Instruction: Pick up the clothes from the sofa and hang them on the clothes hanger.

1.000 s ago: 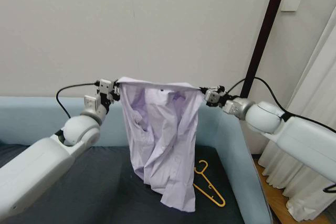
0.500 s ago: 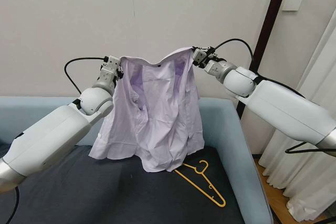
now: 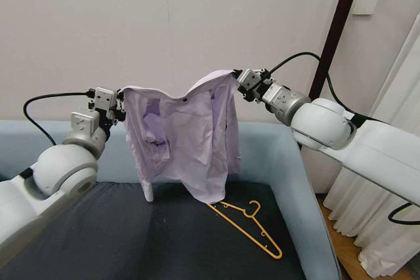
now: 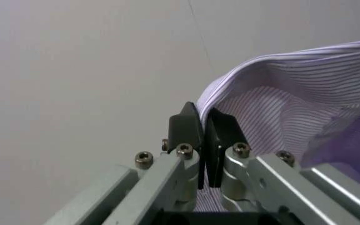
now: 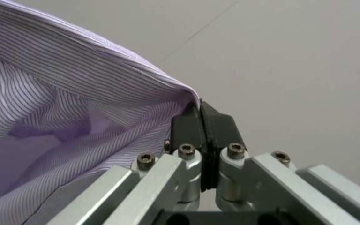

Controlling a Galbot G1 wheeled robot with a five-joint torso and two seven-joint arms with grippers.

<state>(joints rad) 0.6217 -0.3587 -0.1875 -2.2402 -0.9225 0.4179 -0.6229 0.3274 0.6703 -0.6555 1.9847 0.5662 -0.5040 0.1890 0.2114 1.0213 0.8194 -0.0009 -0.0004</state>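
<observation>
1. The left gripper (image 3: 120,105) is clamping shut on the shirt (image 3: 184,137), at the garment's 10 o'clock. In the left wrist view, striped cloth is sitting pinched between the black pads.
2. The right gripper (image 3: 240,84) is pinching the opposite shoulder at the garment's 1 o'clock, and is riding higher than the left.
3. The shirt is hanging spread between both grippers, in front of the sofa (image 3: 289,175) back. Whether its lowest fold is touching the seat cannot be told.
4. A yellow hanger (image 3: 254,226) is lying on the seat at 5 o'clock from the shirt.
5. A dark rack post (image 3: 331,37) is standing at 2 o'clock, beyond the right arm.
6. Judgement: the lift appears complete and the hanging step is pending. The next move is calling for the right grip to open while the hanger stays on the seat.
</observation>
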